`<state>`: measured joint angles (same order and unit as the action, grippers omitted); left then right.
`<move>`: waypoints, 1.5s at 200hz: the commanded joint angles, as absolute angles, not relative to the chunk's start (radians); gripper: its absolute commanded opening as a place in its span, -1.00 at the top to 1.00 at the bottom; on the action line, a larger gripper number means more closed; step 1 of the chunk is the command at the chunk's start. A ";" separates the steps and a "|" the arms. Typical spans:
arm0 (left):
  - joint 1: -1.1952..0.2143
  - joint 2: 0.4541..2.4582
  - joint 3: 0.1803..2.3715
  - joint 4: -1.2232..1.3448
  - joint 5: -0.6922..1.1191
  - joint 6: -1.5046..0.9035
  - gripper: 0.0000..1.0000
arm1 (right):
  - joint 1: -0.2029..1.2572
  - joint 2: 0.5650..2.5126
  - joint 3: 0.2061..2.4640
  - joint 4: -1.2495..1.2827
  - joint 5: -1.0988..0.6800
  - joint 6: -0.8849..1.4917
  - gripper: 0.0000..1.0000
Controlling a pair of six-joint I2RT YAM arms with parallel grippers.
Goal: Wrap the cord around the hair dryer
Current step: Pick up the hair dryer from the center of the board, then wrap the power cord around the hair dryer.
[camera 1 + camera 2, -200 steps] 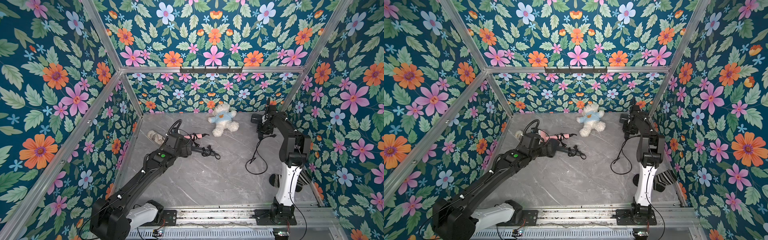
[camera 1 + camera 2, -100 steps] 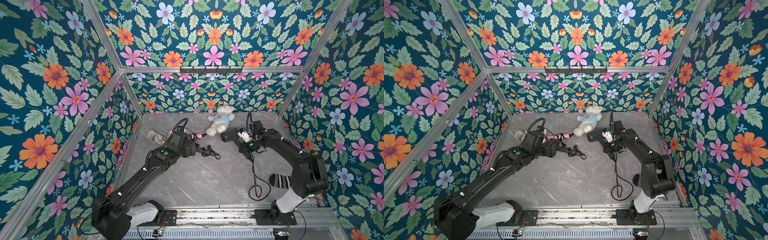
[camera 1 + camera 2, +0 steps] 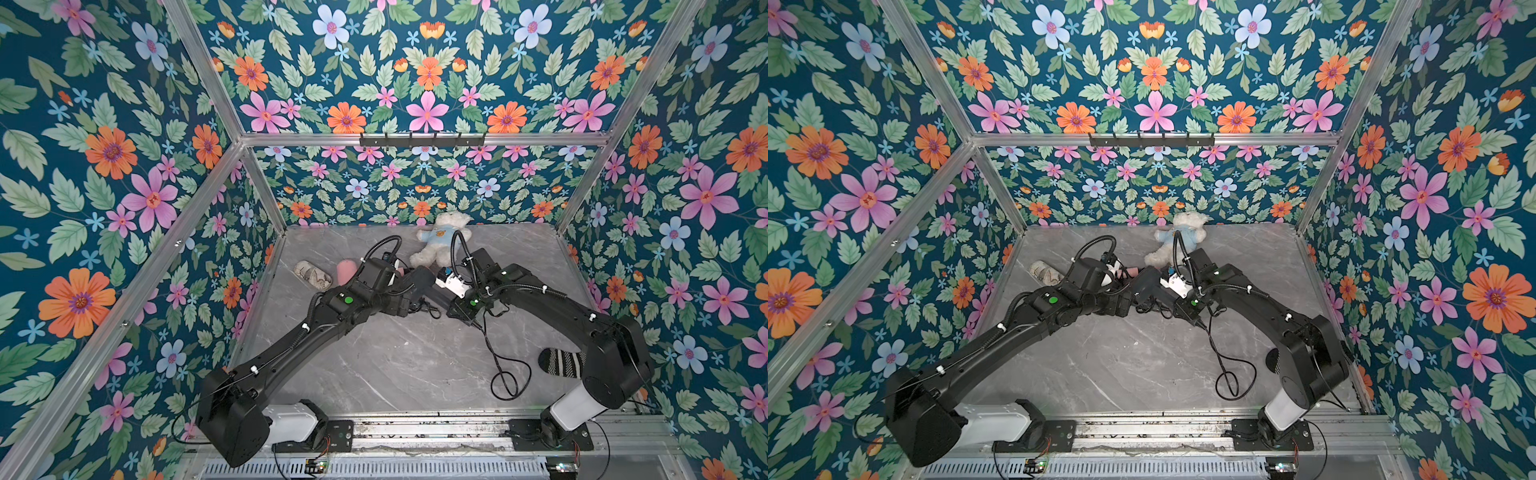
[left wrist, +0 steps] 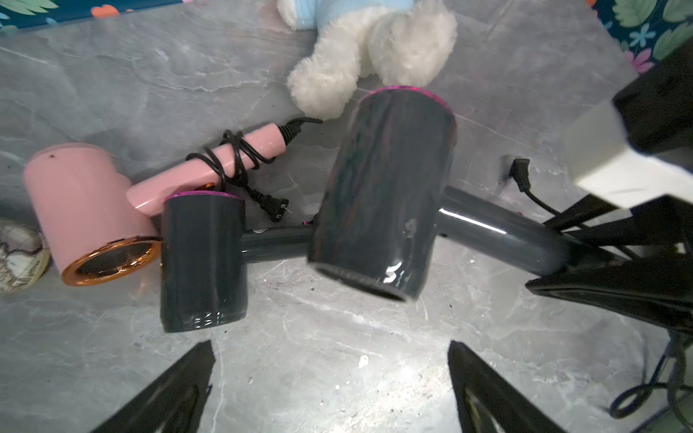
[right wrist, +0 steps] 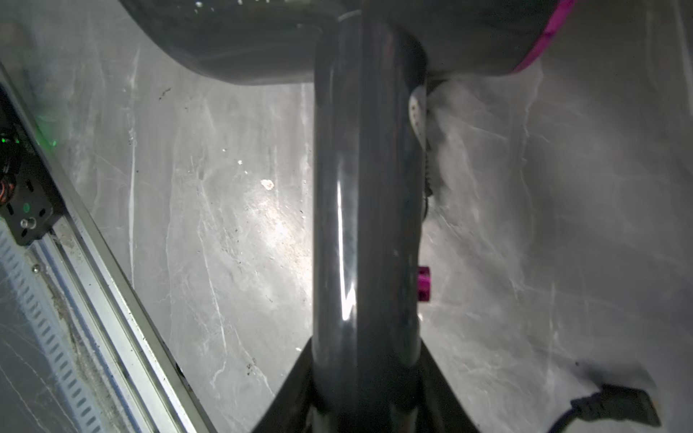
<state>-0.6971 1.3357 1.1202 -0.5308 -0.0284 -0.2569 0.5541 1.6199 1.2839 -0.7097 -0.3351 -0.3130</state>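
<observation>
My right gripper is shut on the handle of a dark grey hair dryer and holds it above the table. In both top views the dryer's head sits between the two arms. Its black cord hangs from the handle's end and lies in a loose loop on the table; the plug rests there too. My left gripper is open and empty, close beside the dryer's head. My right gripper points left.
A pink hair dryer with its cord wound round the handle and a second grey dryer lie to the left of the held one. A white teddy bear sits at the back, a patterned object at the left, a striped sock under the right arm.
The right arm has swung from the back right corner to the middle with the dryer, dragging the cord along the table. The left arm has moved a little to the right.
</observation>
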 commanded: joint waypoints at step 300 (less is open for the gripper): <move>-0.693 1.265 1.165 -0.874 -0.415 -0.369 1.00 | 0.427 1.311 1.000 -0.402 -0.386 0.271 -0.35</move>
